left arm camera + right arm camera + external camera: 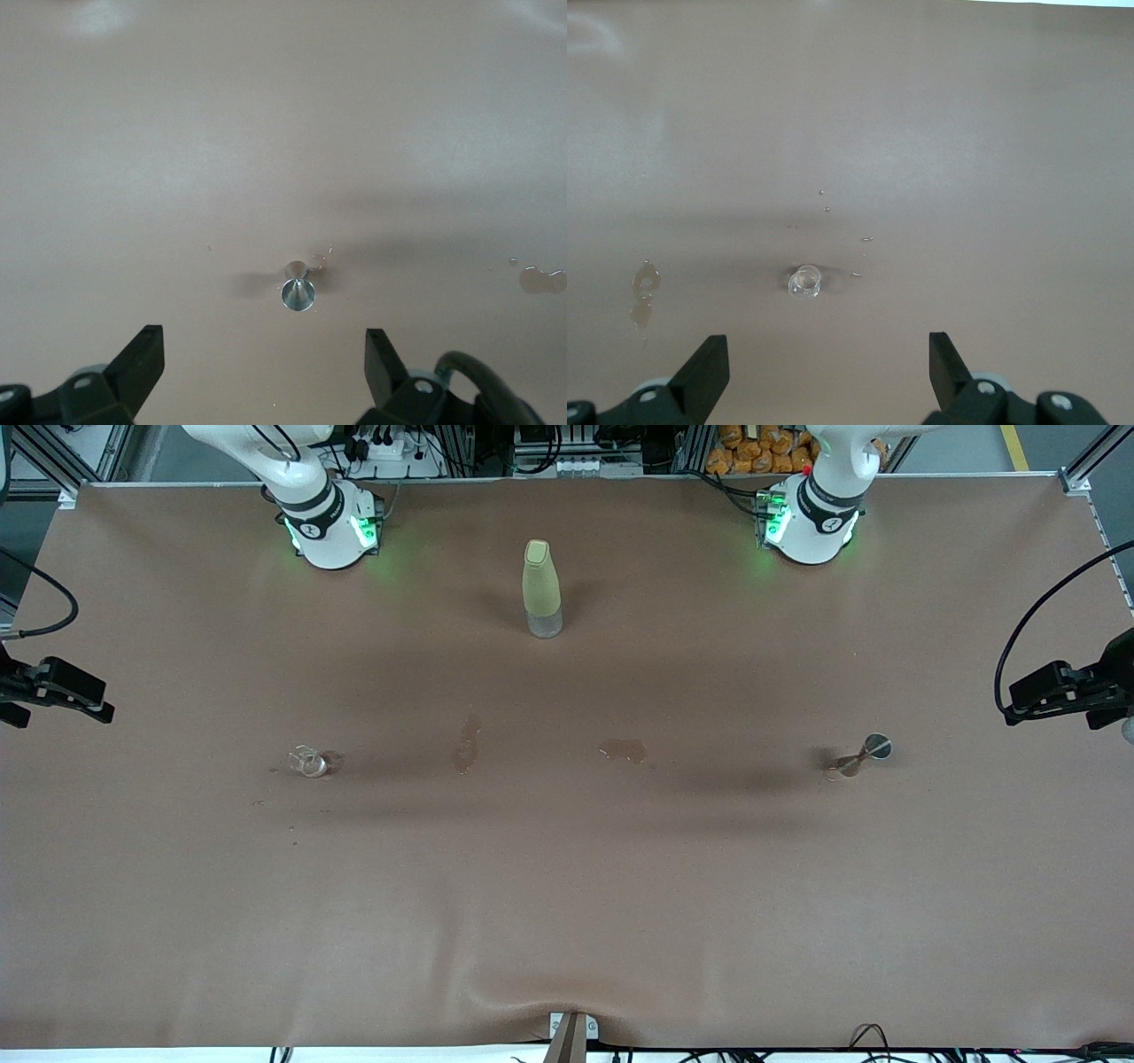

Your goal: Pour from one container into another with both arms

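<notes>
A small clear glass cup [310,762] [804,282] stands on the brown table toward the right arm's end. A metal jigger [864,755] [298,288] stands toward the left arm's end. A tall yellowish bottle [541,589] with a clear base is upright between the two arm bases, farther from the front camera. My left gripper [264,359] hangs open high over the table, well away from the jigger. My right gripper [829,363] hangs open the same way, well away from the glass cup. Neither holds anything, and both hands show in the front view.
Two wet patches [467,744] [625,750] mark the cloth between cup and jigger, with droplets around both. My black grippers with their cables [53,686] [1063,691] jut in at each end of the table. The cloth ripples at the front edge [567,1001].
</notes>
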Tool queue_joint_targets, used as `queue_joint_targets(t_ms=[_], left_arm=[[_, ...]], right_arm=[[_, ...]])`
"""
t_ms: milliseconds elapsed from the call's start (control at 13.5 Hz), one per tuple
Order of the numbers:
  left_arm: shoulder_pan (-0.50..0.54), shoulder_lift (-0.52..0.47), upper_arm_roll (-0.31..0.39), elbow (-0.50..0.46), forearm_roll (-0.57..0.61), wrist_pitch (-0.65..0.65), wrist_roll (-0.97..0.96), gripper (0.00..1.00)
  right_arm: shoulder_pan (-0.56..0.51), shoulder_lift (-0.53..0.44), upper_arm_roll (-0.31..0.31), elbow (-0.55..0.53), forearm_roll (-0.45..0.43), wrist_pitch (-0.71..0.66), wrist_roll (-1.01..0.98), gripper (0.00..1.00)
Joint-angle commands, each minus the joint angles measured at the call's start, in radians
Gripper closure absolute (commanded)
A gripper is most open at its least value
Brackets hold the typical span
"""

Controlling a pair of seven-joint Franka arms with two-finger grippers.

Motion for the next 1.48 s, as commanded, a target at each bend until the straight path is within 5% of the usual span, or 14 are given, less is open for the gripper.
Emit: queue_joint_targets(t_ms=[0, 443, 1034, 1403], left_arm=[[0.001, 0.003, -0.007, 0.018, 0.024, -0.006, -0.004, 0.0], [0.0, 0.004, -0.007, 0.018, 0.024, -0.006, -0.013, 0.0], [0.001, 0.006, -0.009, 0.015, 0.024, -0.006, -0.01, 0.0], [0.003, 0.007, -0.007, 0.015, 0.024, -0.006, -0.01, 0.0]], right_arm=[[-0.006, -0.007, 0.009, 0.015, -0.011, -0.02, 0.021, 0.0], [-0.003, -0.039, 0.006, 0.001, 0.0, -0.063, 0.024, 0.0], [-0.003, -0.194, 0.0, -0.204, 0.0, 0.024, 0.019, 0.0], [-0.004, -0.192, -0.013, -0.211, 0.002, 0.031, 0.015, 0.0]])
